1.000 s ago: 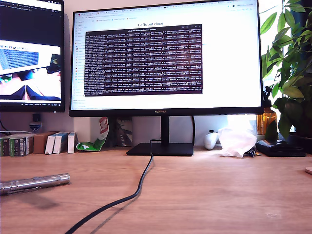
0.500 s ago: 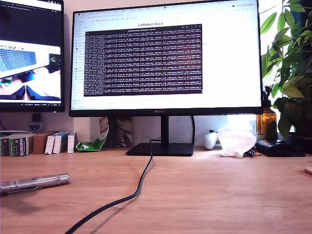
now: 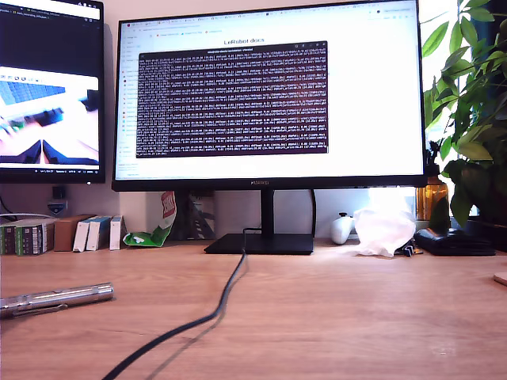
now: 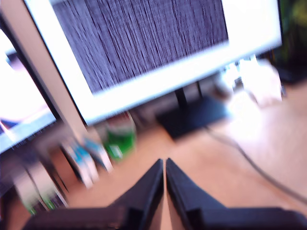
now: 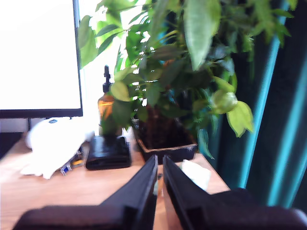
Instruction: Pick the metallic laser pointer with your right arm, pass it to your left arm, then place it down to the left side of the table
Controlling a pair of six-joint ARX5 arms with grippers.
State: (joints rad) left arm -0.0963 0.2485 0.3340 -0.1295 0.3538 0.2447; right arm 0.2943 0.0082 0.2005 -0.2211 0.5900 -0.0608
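Observation:
The metallic laser pointer [image 3: 55, 299], a slim silver cylinder, lies flat on the wood-grain table [image 3: 356, 317] at the exterior view's left edge. Neither arm shows in the exterior view, and neither wrist view shows the pointer. In the blurred first wrist view, my first gripper [image 4: 164, 164] is shut and holds nothing, pointing toward the monitor's foot [image 4: 192, 117]. My second gripper [image 5: 159, 160] is also shut and holds nothing, with only a thin slit between its jaws. It faces the potted plant [image 5: 182, 72].
A black cable [image 3: 226, 297] runs from the monitor stand [image 3: 261, 241] to the table's front edge. Small boxes [image 3: 47, 233] line the back at the exterior view's left. A crumpled white wrap [image 3: 384, 229], a black case [image 3: 455, 240] and the plant [image 3: 471, 119] stand at its right.
The pointer has not moved. The cable now looks blurred and slightly shifted. The camera picture on the side monitor has changed, showing a blurred scene.

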